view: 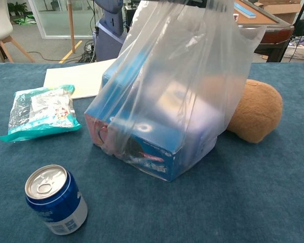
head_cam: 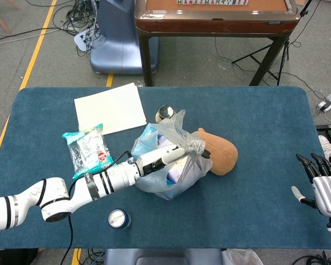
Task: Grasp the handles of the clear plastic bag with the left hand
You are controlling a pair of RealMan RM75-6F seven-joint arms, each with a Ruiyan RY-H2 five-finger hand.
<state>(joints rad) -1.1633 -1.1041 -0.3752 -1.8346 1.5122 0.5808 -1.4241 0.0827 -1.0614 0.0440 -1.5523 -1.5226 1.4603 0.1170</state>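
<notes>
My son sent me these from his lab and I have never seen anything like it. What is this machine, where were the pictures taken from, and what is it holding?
It is a two-armed robot with human-like hands, steered remotely by a person. One picture looks down from its head, the other forward from its chest. Its left hand grips the top of a clear plastic bag holding boxed snacks. The right hand waits open at the table's edge. On the blue table also lie a brown plush toy, a snack packet, a blue can, a second can and a sheet of paper.
</notes>
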